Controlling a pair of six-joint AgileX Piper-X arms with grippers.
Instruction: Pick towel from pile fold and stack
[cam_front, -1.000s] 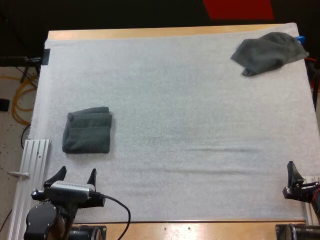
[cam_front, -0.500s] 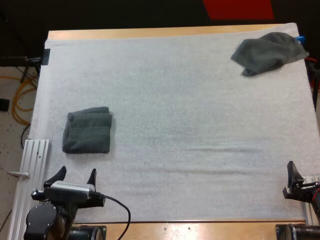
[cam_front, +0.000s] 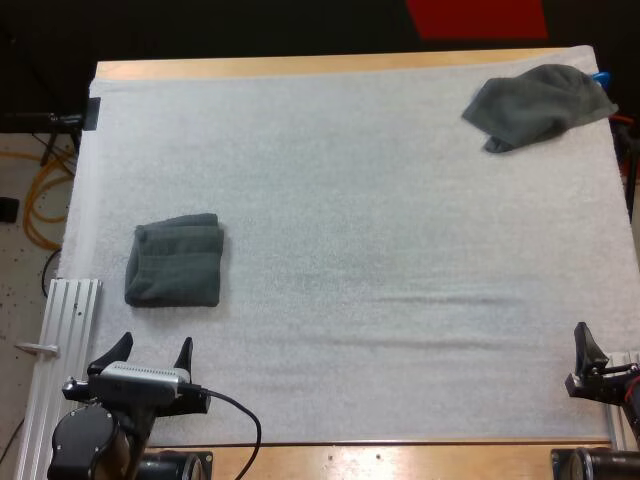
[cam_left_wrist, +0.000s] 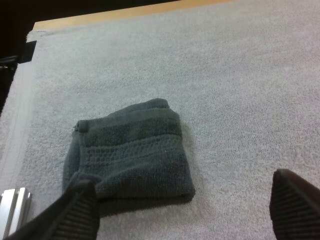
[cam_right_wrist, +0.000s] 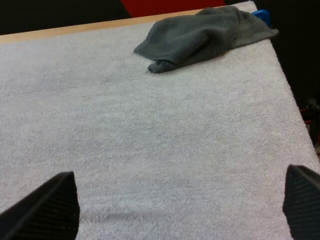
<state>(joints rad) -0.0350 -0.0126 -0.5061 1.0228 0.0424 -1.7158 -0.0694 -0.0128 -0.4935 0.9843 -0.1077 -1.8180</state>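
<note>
On the left side of the white mat (cam_front: 360, 200), the folded towel (cam_front: 174, 262) lies flat, just ahead of my left gripper (cam_front: 152, 352). Its fingers (cam_left_wrist: 75, 212) stand spread wide and clear of the towel, over the mat's near edge. At the far right corner the crumpled towel (cam_front: 537, 105) sits in a loose heap, well apart from the folded one. My right gripper (cam_right_wrist: 175, 207) hangs at the near right edge of the surface (cam_front: 300, 66), its fingers (cam_right_wrist: 50, 207) also spread apart, holding nothing, facing the crumpled towel across bare mat.
</note>
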